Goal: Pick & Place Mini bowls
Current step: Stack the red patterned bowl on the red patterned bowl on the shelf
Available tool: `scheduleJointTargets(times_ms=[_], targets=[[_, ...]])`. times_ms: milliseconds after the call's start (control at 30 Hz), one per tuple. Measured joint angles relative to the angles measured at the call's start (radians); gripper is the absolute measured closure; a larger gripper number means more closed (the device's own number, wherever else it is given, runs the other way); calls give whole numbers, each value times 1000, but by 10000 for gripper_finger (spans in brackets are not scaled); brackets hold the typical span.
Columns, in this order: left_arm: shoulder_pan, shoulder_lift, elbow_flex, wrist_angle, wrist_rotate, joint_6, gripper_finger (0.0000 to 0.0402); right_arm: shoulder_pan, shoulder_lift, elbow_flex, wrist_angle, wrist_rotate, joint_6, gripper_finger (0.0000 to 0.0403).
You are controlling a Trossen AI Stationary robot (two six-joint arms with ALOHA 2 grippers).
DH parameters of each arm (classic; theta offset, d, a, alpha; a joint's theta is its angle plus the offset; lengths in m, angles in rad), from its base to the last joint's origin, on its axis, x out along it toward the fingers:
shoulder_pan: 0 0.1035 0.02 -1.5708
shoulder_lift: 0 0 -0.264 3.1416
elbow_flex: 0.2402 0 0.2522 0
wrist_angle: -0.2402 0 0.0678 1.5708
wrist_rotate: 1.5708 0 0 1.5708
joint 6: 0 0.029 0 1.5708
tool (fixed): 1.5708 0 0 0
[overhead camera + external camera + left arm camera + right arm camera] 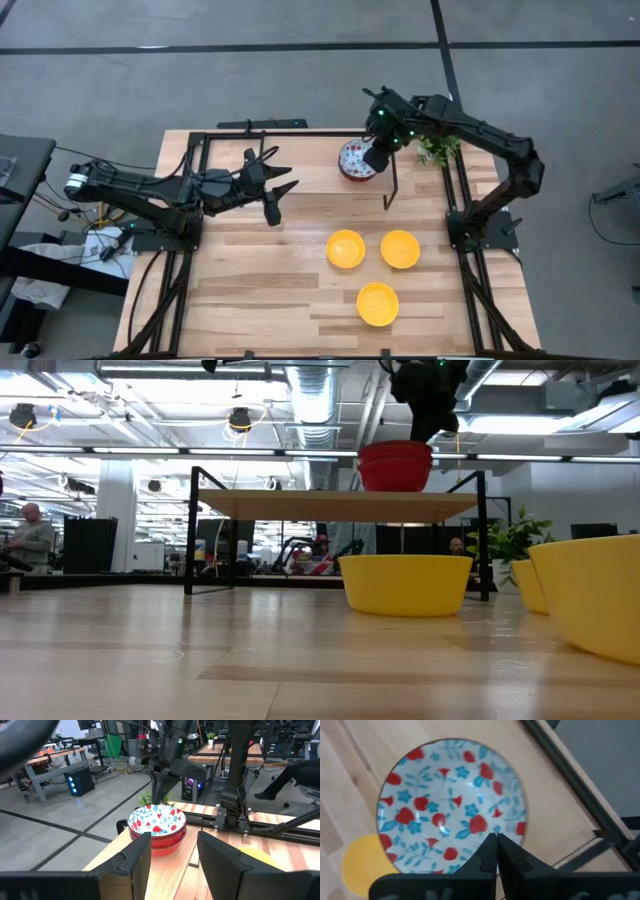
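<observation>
Glossy round floral bowls (157,822), stacked

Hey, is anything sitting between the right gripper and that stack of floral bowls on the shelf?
Nothing visible is in the way. The right gripper, fingers shut, hangs directly above the floral bowl stack on the raised shelf, with only open air over the top bowl's rim. The left gripper is off to the side, open.
</observation>
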Motion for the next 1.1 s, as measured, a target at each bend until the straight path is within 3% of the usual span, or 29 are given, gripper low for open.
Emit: scheduleJointTargets(times_ms=[1100], targets=[[-16,0,0,0,0,0,243,-65,13,1,-36,-4,-20,403]])
